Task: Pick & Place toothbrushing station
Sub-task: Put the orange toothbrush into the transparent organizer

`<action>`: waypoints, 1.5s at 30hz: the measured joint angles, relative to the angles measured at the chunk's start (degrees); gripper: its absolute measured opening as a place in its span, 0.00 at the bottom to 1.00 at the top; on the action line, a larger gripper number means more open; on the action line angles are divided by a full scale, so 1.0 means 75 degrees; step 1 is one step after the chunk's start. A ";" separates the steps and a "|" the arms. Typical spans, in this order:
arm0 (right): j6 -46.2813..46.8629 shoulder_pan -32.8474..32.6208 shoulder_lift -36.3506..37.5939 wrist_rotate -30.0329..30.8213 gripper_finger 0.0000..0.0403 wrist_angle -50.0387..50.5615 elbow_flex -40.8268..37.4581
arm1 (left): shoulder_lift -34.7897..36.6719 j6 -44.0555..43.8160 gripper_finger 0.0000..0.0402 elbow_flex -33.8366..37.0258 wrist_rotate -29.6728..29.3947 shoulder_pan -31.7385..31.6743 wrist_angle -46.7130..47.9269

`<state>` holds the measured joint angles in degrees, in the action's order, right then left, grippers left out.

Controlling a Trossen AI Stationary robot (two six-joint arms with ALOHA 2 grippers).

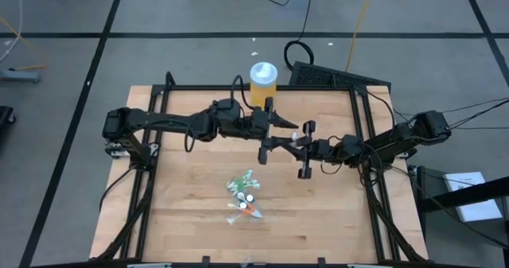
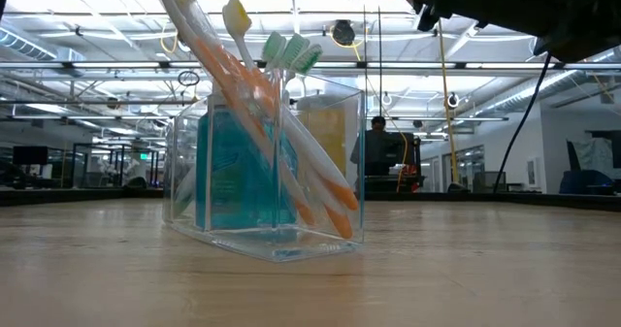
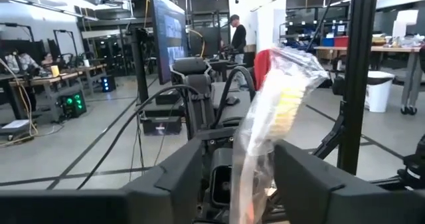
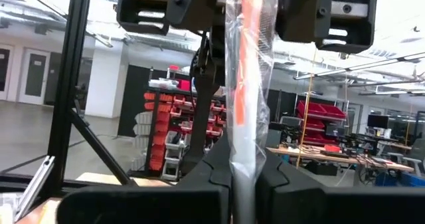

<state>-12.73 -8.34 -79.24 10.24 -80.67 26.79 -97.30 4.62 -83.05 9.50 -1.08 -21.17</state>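
Observation:
The toothbrushing station (image 1: 245, 196) is a clear plastic container holding several toothbrushes and a blue pack. It stands on its base on the table toward the near side, and it shows left of the middle in the low view (image 2: 267, 172). Above the table's middle, my right gripper (image 1: 299, 143) is shut on a plastic-wrapped toothbrush (image 1: 296, 137). My left gripper (image 1: 292, 130) is open. Its fingers stand on either side of the same toothbrush (image 3: 265, 131), higher up; I cannot tell whether they touch the wrap. My right gripper pinches the wrapped toothbrush by its lower part (image 4: 243, 159) between its two fingers. The fingers come level from the table's right side and lie across it. The toothbrush stands upright, head up, lifted clear of the table.
A yellow-orange jar with a white lid (image 1: 263, 79) stands at the table's far edge, just behind my left gripper. Black frame posts (image 3: 362, 78) rise at the table's sides. A person (image 2: 374, 147) stands in the room beyond.

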 joint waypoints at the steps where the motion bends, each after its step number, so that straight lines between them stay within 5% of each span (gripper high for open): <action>1: -0.0005 0.0000 0.0000 0.0000 0.01 0.0037 0.0000 | 0.0000 0.0000 0.42 0.0000 0.0003 0.0003 0.0000; 12: 0.0237 0.0142 0.0012 -0.0003 0.05 0.1003 0.0003 | -0.0014 -0.0718 0.04 0.0015 -0.0146 -0.0037 0.0187; 16: 0.0677 0.0143 0.0001 0.0076 0.06 0.1826 0.0003 | -0.0005 -0.0657 0.07 0.0015 -0.0134 -0.0023 0.0121; 20: 0.1045 0.0157 0.0041 0.1060 0.11 0.3127 -0.0004 | 0.0080 -0.0717 0.07 0.0012 -0.0072 -0.0004 0.0427; 26: 0.1504 0.0149 0.0707 0.1624 0.28 0.4825 -0.0009 | 0.0316 -0.0319 0.04 0.0000 0.0706 0.0006 0.1787; 30: 0.1693 0.0028 0.1678 0.1624 0.42 0.5557 -0.0009 | 0.0377 -0.0046 0.04 0.0000 0.0511 0.0077 0.2454; 36: 0.1682 -0.0341 0.2626 0.1606 0.55 0.5459 -0.0009 | 0.0370 0.0134 0.04 0.0191 0.0183 0.0079 0.2163; 45: 0.1789 -0.0506 0.2426 0.0991 0.52 0.4209 -0.0006 | 0.0358 0.0133 0.04 0.1349 0.0171 0.0003 0.0434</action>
<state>0.68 -12.13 -61.05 17.67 -49.11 26.74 -94.61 5.62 -72.93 10.78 -1.06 -17.91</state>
